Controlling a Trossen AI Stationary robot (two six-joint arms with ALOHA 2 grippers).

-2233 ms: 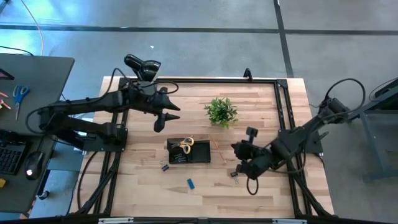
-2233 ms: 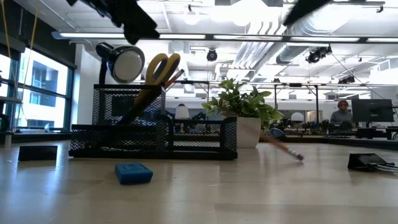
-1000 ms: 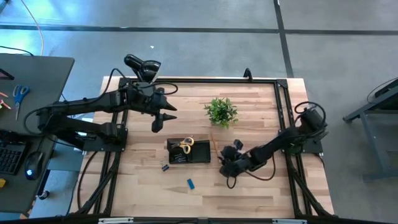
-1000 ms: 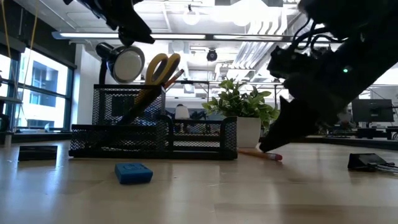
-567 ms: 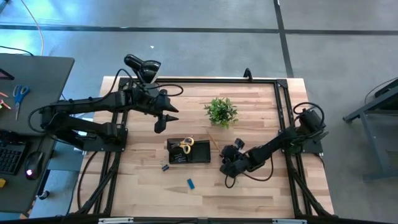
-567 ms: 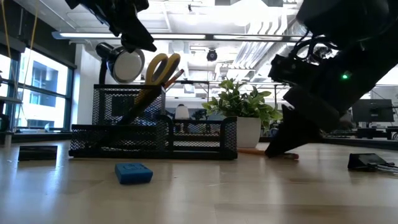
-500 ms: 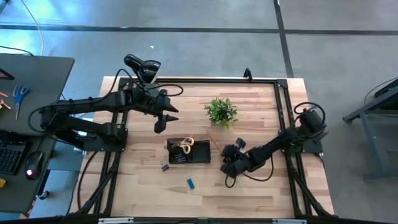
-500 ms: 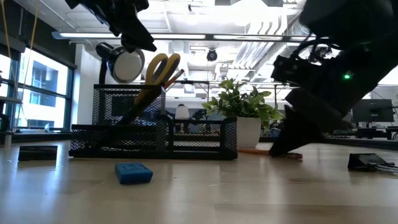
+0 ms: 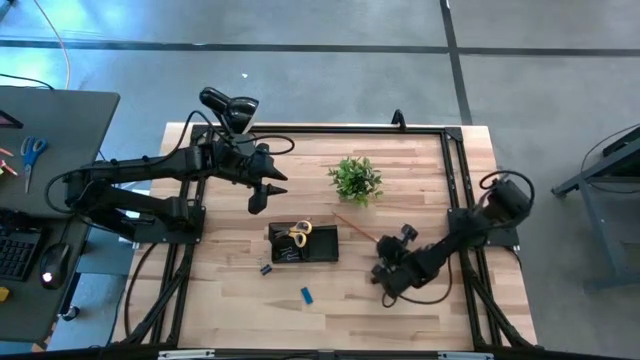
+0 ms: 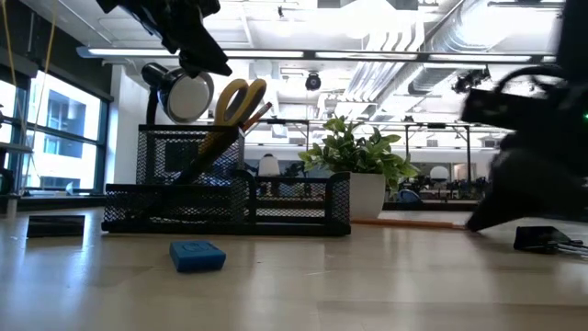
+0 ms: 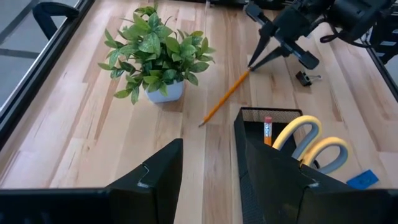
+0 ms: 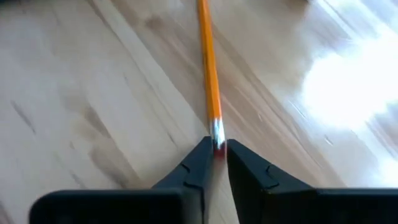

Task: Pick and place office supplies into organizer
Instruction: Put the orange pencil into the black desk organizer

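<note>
Moved: my right gripper (image 12: 215, 149) has slid rightward, away from the organizer (image 9: 302, 244) | right jaws pinched on the orange pencil (image 12: 209, 68) end, pencil flat on the table (image 9: 420, 170) | left gripper (image 9: 257, 204) hovers open.

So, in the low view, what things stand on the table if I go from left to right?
Blue eraser → black mesh organizer, holding yellow-handled scissors → potted plant → orange pencil lying flat → right hand at its end.
</note>
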